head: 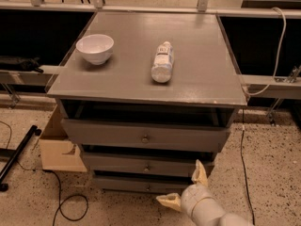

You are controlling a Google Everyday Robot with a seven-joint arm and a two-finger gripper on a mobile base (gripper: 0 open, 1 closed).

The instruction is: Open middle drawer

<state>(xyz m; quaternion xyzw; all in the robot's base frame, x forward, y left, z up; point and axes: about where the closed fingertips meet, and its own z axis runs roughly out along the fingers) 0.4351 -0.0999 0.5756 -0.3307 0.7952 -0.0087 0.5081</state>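
The grey cabinet (141, 79) has three drawers stacked in front. The middle drawer (117, 163) is the mid-sized front, with a small round metal knob (146, 166) at its centre; it looks closed. The wider top drawer (103, 133) sits slightly pulled out above it, and the narrow bottom drawer (120, 184) is below. My gripper (183, 187) is at the bottom of the view, in front of the lower drawers and right of the knobs. Its pale fingers (199, 173) are spread open and hold nothing. One fingertip is near the middle drawer's right end.
A white bowl (95, 48) and a plastic bottle (162, 62) lying on its side rest on the cabinet top. A cardboard box (57, 149) stands against the cabinet's left side. Cables (70, 206) and a black stand leg (16, 157) lie on the floor at left.
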